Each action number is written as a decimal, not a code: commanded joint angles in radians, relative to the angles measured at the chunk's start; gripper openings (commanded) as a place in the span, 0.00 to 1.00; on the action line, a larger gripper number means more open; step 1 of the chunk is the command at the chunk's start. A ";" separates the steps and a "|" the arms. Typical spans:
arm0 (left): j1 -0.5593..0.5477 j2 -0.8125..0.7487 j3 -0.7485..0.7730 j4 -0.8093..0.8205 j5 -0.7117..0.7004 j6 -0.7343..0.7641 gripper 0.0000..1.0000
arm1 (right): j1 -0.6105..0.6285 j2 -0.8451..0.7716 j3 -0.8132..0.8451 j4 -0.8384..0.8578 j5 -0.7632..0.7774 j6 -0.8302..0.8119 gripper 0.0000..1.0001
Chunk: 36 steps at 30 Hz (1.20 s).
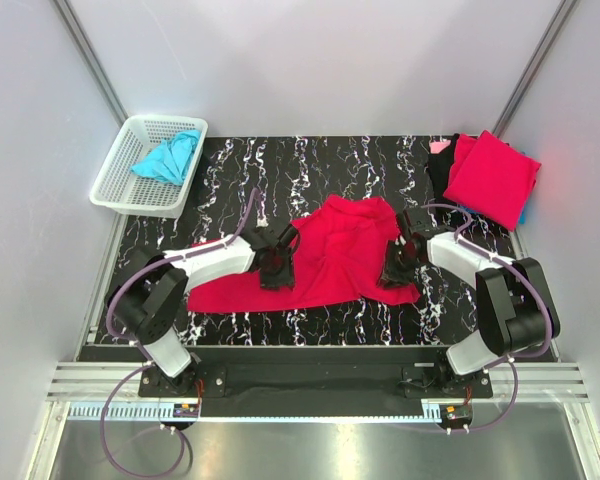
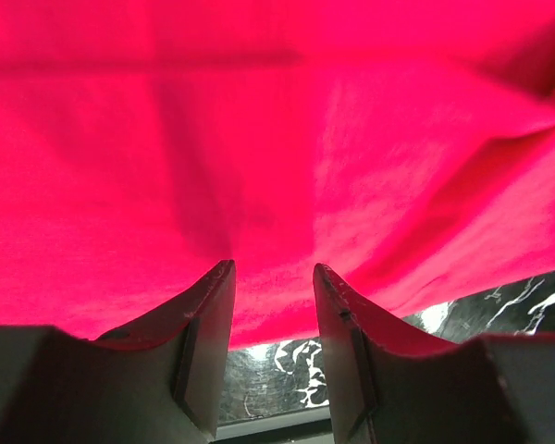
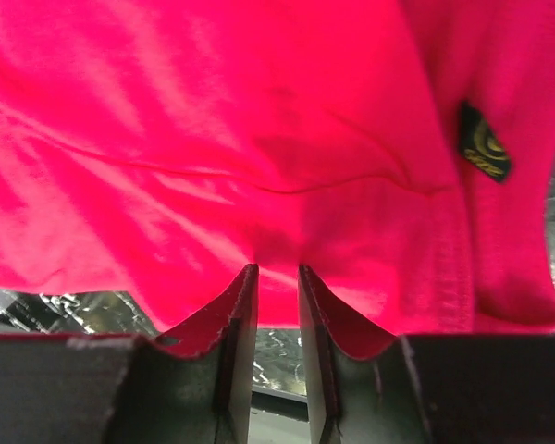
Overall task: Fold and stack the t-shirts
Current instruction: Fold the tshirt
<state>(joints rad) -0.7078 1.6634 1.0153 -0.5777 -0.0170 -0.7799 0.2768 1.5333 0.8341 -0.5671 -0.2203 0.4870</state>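
On red t-shirt [image 3: 213,139], unreadable black-gold label [image 3: 484,141]

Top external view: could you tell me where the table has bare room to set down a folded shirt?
The far strip of table between the basket and the folded stack, beyond the spread red shirt, is barest. The centre is crowded: that shirt, left gripper, right gripper.

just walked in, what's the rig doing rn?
Both arms are on a red t-shirt spread rumpled on the table. The left gripper is over its left part, jaws apart; the right gripper at its right edge, jaws nearly together, grip unclear. A folded red shirt lies far right; a turquoise shirt sits in the basket.
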 commanded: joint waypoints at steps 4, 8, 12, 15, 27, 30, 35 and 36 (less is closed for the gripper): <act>-0.001 0.006 -0.060 0.164 0.108 -0.042 0.44 | 0.001 -0.029 0.000 -0.007 0.091 0.030 0.33; 0.001 0.027 -0.073 0.133 0.054 -0.073 0.44 | 0.001 -0.015 -0.018 -0.048 0.186 0.077 0.33; 0.002 0.052 -0.066 0.029 -0.050 -0.108 0.44 | 0.001 -0.018 -0.061 -0.079 0.257 0.165 0.32; 0.002 0.045 -0.072 -0.017 -0.090 -0.119 0.44 | 0.001 -0.036 -0.098 -0.099 0.286 0.220 0.30; 0.002 -0.114 -0.188 -0.189 -0.195 -0.220 0.45 | 0.004 -0.042 -0.063 -0.263 0.421 0.355 0.21; 0.001 -0.110 -0.196 -0.185 -0.189 -0.210 0.45 | 0.004 -0.045 -0.055 -0.278 0.424 0.360 0.18; -0.001 -0.174 -0.176 -0.188 -0.215 -0.174 0.45 | 0.004 -0.117 -0.033 -0.324 0.460 0.363 0.17; 0.001 -0.207 -0.158 -0.197 -0.219 -0.168 0.45 | 0.005 -0.145 -0.024 -0.336 0.463 0.360 0.18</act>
<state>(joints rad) -0.7113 1.5299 0.8551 -0.7097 -0.1703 -0.9741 0.2810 1.4559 0.7761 -0.8127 0.1402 0.8333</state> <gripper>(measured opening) 0.446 0.177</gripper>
